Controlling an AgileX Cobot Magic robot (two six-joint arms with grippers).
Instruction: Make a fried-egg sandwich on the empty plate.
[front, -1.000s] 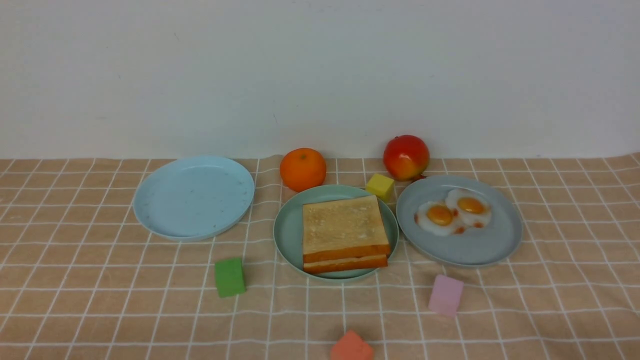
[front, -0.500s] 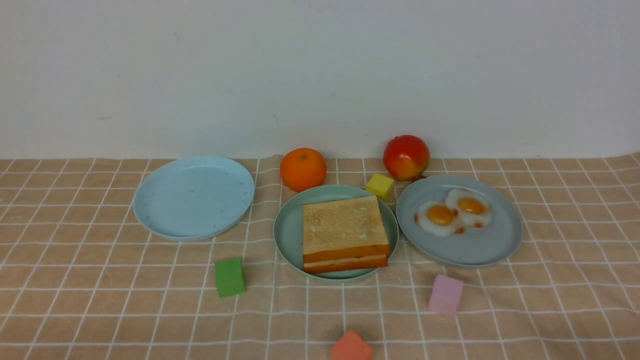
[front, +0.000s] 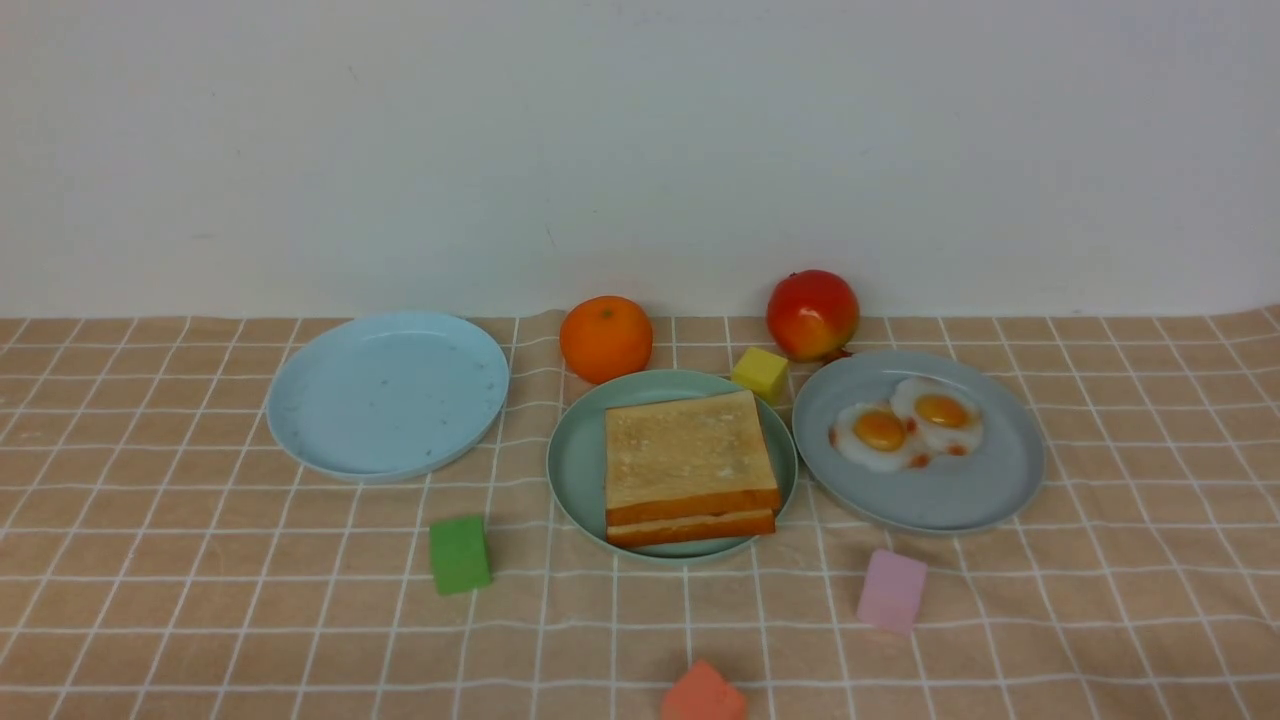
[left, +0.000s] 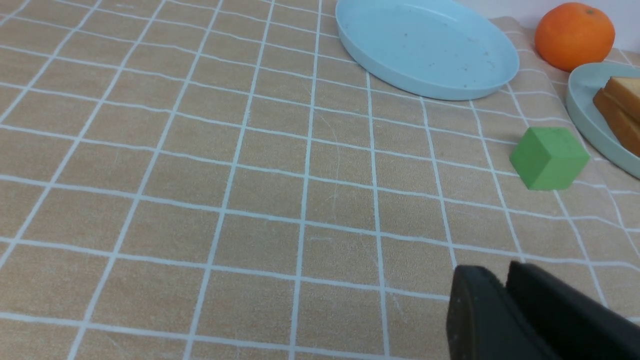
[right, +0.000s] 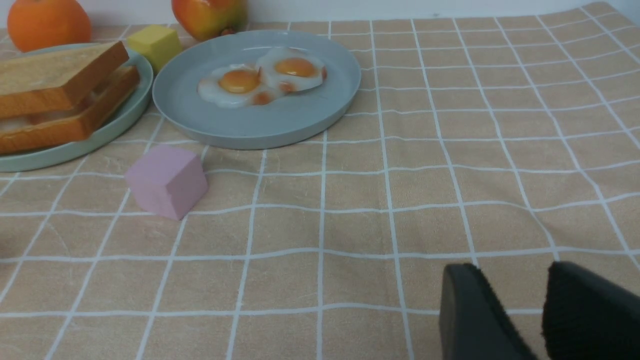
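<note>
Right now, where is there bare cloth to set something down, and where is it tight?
Free: the cloth left of the sky-blue plate and green cube, and right of the grey plate. Tight: the middle, where orange, apple, yellow cube and green plate crowd together.

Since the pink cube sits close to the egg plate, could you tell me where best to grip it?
Grip the pink cube across two opposite flat side faces, coming from straight above. It stands apart from the grey-blue plate, so fingers should clear its sides.
</note>
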